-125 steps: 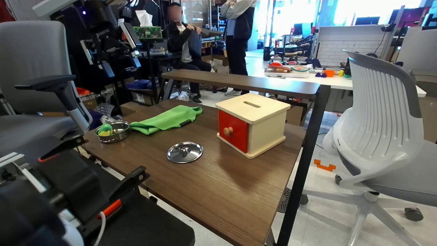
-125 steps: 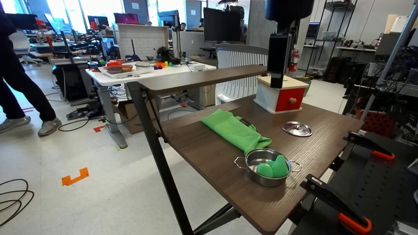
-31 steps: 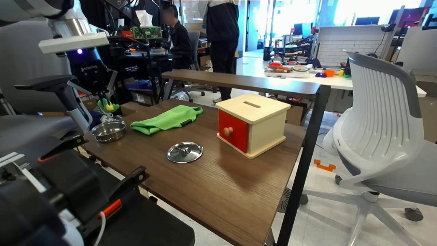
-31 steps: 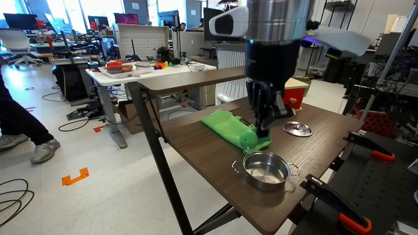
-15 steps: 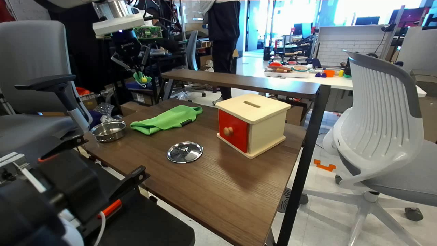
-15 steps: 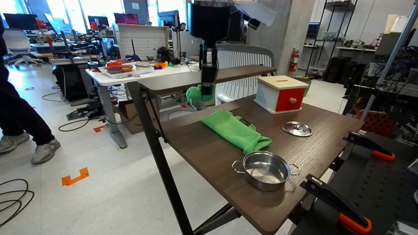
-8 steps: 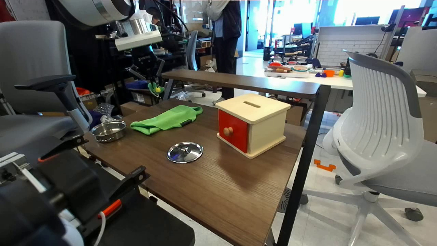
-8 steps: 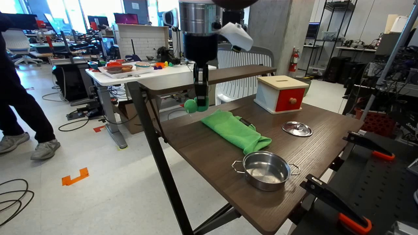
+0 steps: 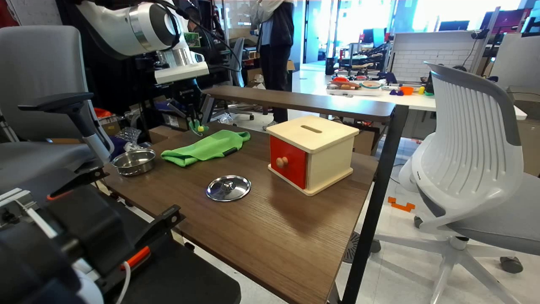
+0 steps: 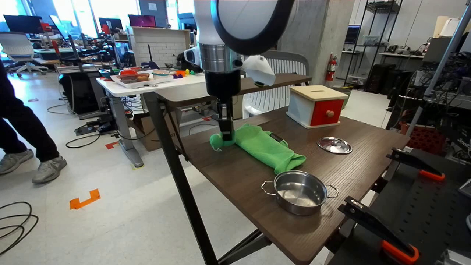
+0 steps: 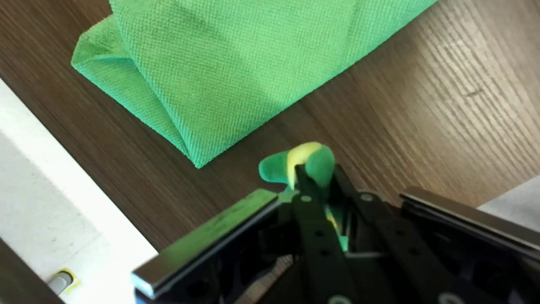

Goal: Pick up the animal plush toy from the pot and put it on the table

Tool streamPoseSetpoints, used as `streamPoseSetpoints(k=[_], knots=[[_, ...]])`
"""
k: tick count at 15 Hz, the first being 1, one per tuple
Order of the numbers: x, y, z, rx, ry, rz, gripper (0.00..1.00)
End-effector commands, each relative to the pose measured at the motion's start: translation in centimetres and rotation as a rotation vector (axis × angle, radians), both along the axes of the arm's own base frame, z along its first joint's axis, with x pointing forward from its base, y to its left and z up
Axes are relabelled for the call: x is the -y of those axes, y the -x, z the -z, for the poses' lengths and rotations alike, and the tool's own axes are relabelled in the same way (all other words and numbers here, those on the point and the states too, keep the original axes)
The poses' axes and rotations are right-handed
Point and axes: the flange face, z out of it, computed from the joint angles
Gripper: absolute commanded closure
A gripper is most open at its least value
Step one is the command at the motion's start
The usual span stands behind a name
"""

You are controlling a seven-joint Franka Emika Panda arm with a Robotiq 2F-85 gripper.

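Observation:
The animal plush toy (image 11: 301,157), green with a yellow band, is pinched between the dark fingers of my gripper (image 11: 318,172). In both exterior views the toy (image 10: 216,141) hangs low at the far end of the brown table (image 10: 239,184), beside the green cloth. Whether its underside touches the wood cannot be made out. My gripper (image 10: 226,137) points straight down over that end, its fingers close together around the toy, hiding part of it. The silver pot (image 10: 301,210) stands with nothing inside at the table's near corner in that view.
A folded green cloth (image 11: 236,71) lies right by the toy. A silver lid (image 9: 228,188) and a red-and-wood box (image 9: 329,156) also sit on the table. A raised wooden shelf (image 9: 295,100) runs along one side. Black clamps (image 10: 379,224) grip the opposite edge.
Earlier the toy lay in the pot; it was then lifted out in my gripper. Over the last second the arm has lowered it toward the table end past the cloth.

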Motion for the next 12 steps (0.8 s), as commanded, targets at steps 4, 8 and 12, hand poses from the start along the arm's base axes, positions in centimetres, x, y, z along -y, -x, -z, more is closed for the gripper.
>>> streamPoseSetpoints(k=[4,8,12], knots=[[0.0,-0.3,0.1,-0.023,0.015,-0.023,0.33],[-0.9,3.4,-1.1,0.002,0.023,-0.049,0.03],[-2.1,9.0,-3.5,0.089,0.034,-0.089,0.0]])
